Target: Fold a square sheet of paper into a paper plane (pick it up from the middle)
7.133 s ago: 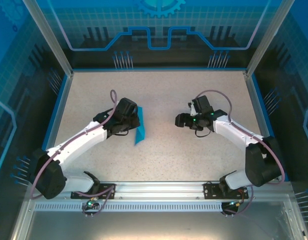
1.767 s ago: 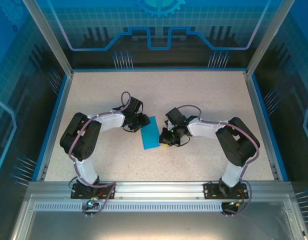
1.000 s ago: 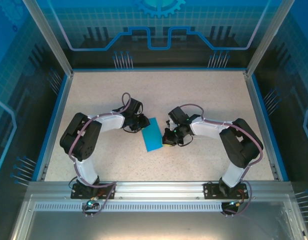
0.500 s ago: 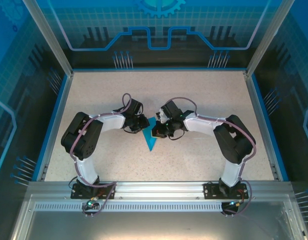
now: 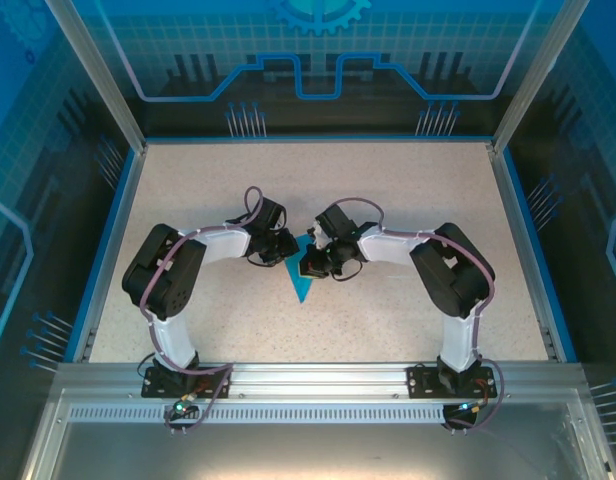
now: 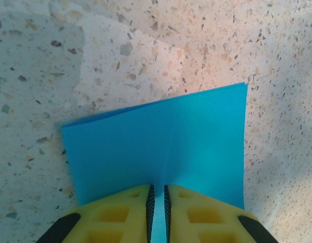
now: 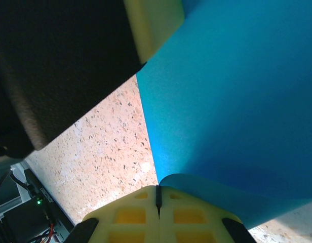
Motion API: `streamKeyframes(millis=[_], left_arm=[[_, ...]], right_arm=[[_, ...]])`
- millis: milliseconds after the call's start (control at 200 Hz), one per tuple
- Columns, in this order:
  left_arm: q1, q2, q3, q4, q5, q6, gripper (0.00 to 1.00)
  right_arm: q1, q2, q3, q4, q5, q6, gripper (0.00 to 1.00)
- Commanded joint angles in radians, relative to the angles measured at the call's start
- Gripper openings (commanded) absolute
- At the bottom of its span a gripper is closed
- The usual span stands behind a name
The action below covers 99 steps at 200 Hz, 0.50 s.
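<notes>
Top external: sheet of paper (image 5: 302, 282) shows as a blue wedge, middle of the table (image 5: 408, 200).
Your left gripper (image 6: 157, 195) is pressing down on the sheet where it lies flat, and your right gripper (image 7: 157, 191) is clamped tight on an edge, paper curling up off its tips.

The square sheet of paper (image 6: 161, 147) is showing a plain, even teal-blue. The table (image 6: 146, 45) is showing beige terrazzo flecked with grey and brown. The left gripper (image 6: 157, 195) and right gripper (image 7: 157, 195) are wearing yellow with black edging. The arms (image 5: 213, 243) are showing white and black, trailing purple cables (image 5: 250, 193). The backdrop (image 5: 318, 50) is glowing blue with a pale grid.
</notes>
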Motion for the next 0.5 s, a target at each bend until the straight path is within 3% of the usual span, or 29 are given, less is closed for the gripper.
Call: streamKeyframes(millis=[0,490], left_arm=[[0.01,0.025,-0.021,-0.026,-0.003,0.025,0.19],[0.009,0.028,-0.018,-0.028,0.0,0.025,0.19]], right_arm=[[0.016,0.03,0.021,0.028,0.024,0.027,0.02],[0.015,0.07,0.036,0.059,0.018,0.035,0.02]])
